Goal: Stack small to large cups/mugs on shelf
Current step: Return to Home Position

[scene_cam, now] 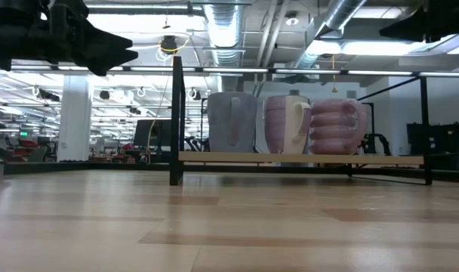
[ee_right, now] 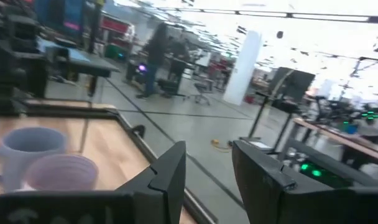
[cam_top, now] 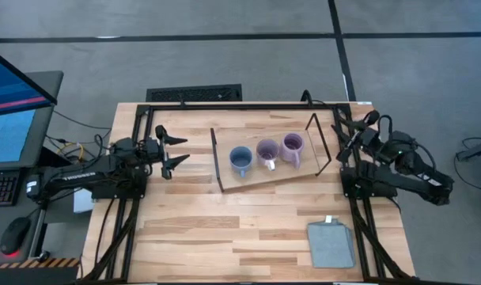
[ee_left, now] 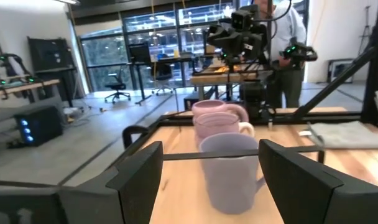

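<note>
Three round, handled mugs stood in a row on the shelf [cam_top: 260, 180], a pale wooden board between thin black wire frames [cam_top: 216, 158]: the blue mug [cam_top: 240, 161], the middle purple mug [cam_top: 267, 152] and the end purple mug [cam_top: 293, 147]. The left end effector [cam_top: 177, 150] hung level above the table [cam_top: 225, 229] beside the blue mug's end, dark fingers spread apart. The right end effector [ee_right: 207, 147], fingers likewise parted, sat by the table's right edge.

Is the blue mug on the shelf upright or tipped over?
Upright. In the high view the blue mug shows its open mouth facing up on the shelf; the low view shows it standing on its base.
</note>
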Motion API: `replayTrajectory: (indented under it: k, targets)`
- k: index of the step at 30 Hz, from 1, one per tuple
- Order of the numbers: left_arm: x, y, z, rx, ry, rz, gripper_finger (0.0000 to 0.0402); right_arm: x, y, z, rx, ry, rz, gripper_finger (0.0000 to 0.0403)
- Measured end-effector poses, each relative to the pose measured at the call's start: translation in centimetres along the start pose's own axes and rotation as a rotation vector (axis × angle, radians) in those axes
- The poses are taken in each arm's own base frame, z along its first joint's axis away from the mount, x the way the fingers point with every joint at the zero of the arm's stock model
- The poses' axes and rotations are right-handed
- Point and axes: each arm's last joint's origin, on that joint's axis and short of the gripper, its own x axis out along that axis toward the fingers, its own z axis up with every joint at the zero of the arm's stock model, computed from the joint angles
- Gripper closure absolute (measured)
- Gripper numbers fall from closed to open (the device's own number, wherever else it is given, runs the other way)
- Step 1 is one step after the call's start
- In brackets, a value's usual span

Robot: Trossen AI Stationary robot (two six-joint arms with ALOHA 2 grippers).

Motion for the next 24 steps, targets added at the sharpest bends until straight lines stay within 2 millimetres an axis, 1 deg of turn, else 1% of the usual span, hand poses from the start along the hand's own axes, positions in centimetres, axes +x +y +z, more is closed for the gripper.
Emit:
replayTrajectory:
  k: [6, 9, 17, 24]
  targets:
    - [0.0, 0.4, -0.1, 0.027, 0.009, 0.037, 0.0145, 0.6, 0.0, -1.3, -0.030, 0.087, -0.135, 0.0248]
    - [-0.1, 0.6, -0.1, 0.027, 0.011, 0.050, 0.0145, 0.9, -0.1, -2.1, -0.018, 0.126, -0.229, 0.0249]
    - [-0.1, 0.6, -0.1, 0.027, 0.010, 0.042, 0.0145, 1.8, -0.7, -3.6, -0.011, 0.118, -0.439, 0.0248]
    - [-0.1, 0.6, -0.2, 0.031, 0.023, 0.036, 0.0145, 2.2, -1.2, -4.9, -0.021, 0.139, -0.472, 0.0250]
